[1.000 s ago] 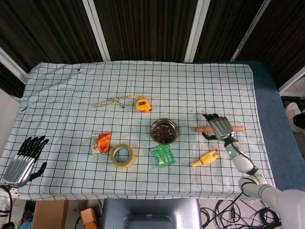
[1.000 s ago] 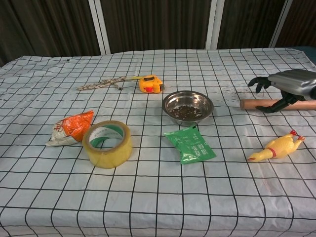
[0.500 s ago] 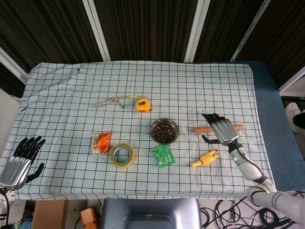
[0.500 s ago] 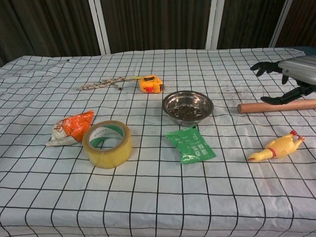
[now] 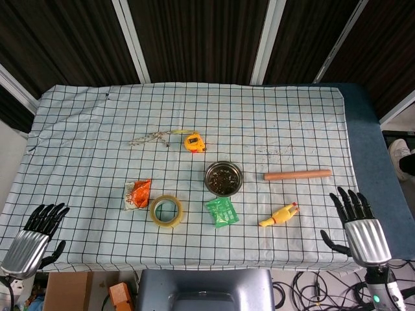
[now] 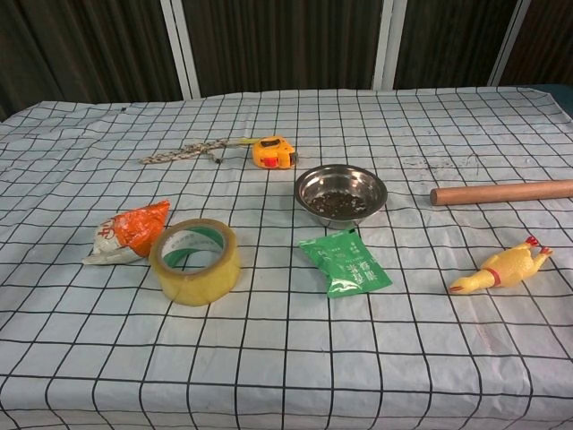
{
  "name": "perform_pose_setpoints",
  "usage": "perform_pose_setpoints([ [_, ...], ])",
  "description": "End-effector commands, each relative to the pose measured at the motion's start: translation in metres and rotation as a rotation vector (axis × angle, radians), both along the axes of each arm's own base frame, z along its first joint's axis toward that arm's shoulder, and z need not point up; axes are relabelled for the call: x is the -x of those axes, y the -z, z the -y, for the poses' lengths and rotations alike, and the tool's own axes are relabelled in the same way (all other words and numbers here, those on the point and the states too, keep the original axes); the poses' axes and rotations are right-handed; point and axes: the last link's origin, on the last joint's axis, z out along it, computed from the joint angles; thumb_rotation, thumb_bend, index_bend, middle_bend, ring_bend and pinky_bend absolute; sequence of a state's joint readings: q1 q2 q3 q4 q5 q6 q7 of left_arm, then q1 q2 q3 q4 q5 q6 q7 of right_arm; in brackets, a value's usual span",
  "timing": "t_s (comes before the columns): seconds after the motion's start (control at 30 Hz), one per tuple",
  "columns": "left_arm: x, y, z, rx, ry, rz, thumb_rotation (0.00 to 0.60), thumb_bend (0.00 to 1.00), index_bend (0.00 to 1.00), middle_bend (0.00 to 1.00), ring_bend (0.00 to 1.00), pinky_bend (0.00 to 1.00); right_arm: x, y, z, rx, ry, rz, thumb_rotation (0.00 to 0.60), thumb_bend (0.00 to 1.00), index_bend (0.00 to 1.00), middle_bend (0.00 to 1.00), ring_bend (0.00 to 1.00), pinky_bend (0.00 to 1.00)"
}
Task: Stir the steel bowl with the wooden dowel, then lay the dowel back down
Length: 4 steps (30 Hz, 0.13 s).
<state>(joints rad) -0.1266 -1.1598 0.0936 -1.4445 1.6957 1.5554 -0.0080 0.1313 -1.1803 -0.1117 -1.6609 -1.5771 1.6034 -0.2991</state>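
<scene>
— Which way does the smooth, light-brown wooden dowel [image 5: 297, 174] lie?

— Flat on the white, black-gridded tablecloth [image 5: 78, 142], its long axis running left to right across the table. In the head view it is almost level with the grid lines. In the chest view its far end rises slightly toward the picture's right edge, which cuts it off there.

— And how does it look?

— A plain round rod, even in thickness, with a squarely cut left end. Nothing touches it.

— Where is it relative to the bowl?

— To the right of the round steel bowl [image 5: 224, 178], near it but apart. The bowl stands upright and holds dark crumbly bits. A yellow rubber chicken toy [image 5: 279, 215] lies nearer the table's front edge than the dowel.

— The hands?

— The right hand [image 5: 358, 227] is at the front right corner of the table, well apart from the dowel, fingers spread and holding nothing. The left hand [image 5: 34, 234] is at the front left corner, fingers likewise apart and empty. Only the head view shows them.

— What else is on the cloth?

— A green sachet [image 5: 222, 212] just in front of the bowl, a roll of clear yellowish tape [image 5: 166, 210], a crumpled orange-and-white packet [image 5: 137, 193], an orange tape measure [image 5: 194, 141] and a length of pale cord [image 5: 150, 138].
</scene>
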Motion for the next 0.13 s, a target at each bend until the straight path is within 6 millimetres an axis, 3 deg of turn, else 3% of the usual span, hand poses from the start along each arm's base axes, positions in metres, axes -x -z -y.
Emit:
perform_pose_setpoints([
  [0.03,-0.0025,-0.0021,-0.0015,-0.053,0.039,-0.004,0.6,0.42,0.0,0.03,0.0,0.01,0.0022,-0.0035,0.0033,-0.019,0.024,0.003,0.339,0.27,0.0,0.0,0.0,0.08],
  [0.13,-0.0015,-0.0029,-0.0016,-0.067,0.053,0.0,0.6,0.42,0.0,0.03,0.0,0.0,0.0044,-0.0045,0.0066,-0.03,0.044,0.015,0.34,0.27,0.0,0.0,0.0,0.07],
])
